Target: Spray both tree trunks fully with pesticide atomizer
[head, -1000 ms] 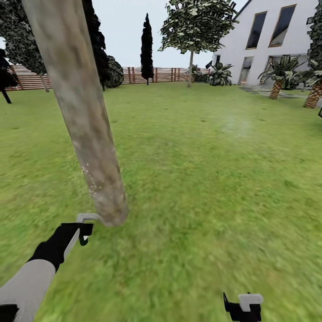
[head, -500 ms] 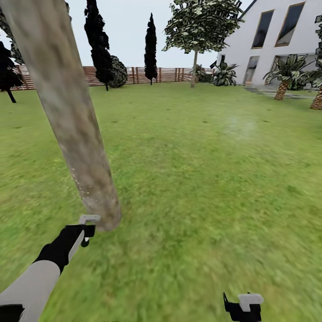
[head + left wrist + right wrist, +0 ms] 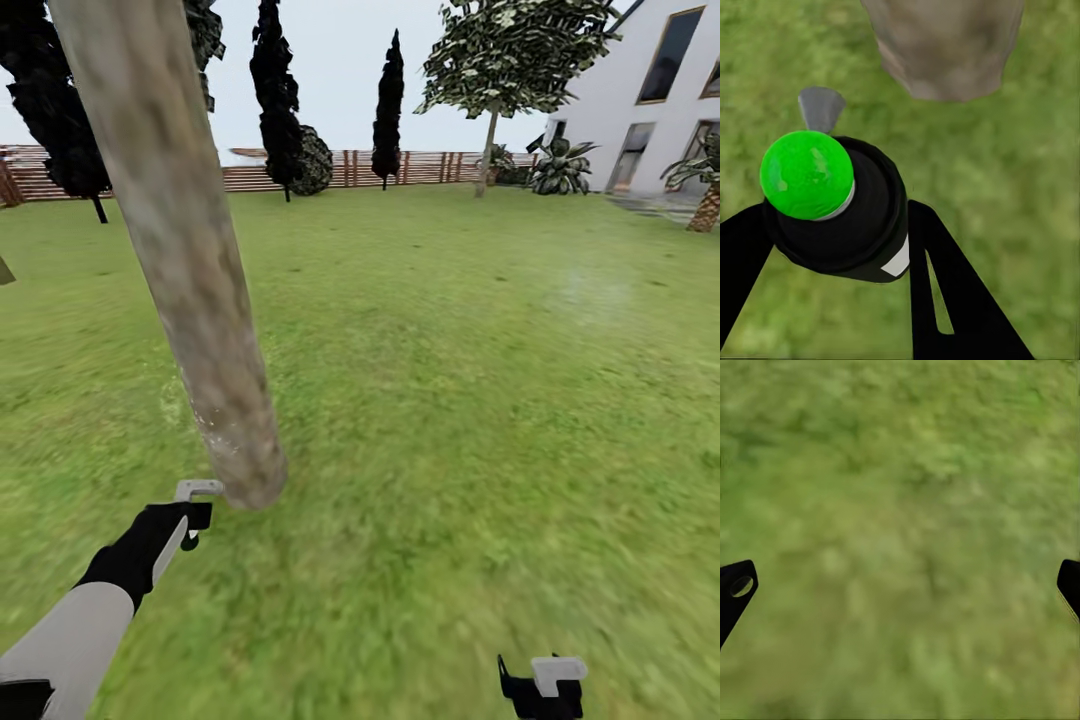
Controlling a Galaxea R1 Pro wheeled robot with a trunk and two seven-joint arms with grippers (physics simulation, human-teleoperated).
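Head camera overlooks lawn [image 3: 450,400]; both wrist cameras face it closely.

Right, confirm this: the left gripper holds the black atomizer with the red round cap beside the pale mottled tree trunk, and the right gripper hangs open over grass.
Wrong in one respect: the round cap is bright green, not red, as the left wrist view shows. The rest stands: the left gripper holds the black atomizer beside the pale mottled tree trunk, and the right gripper hangs open over grass.
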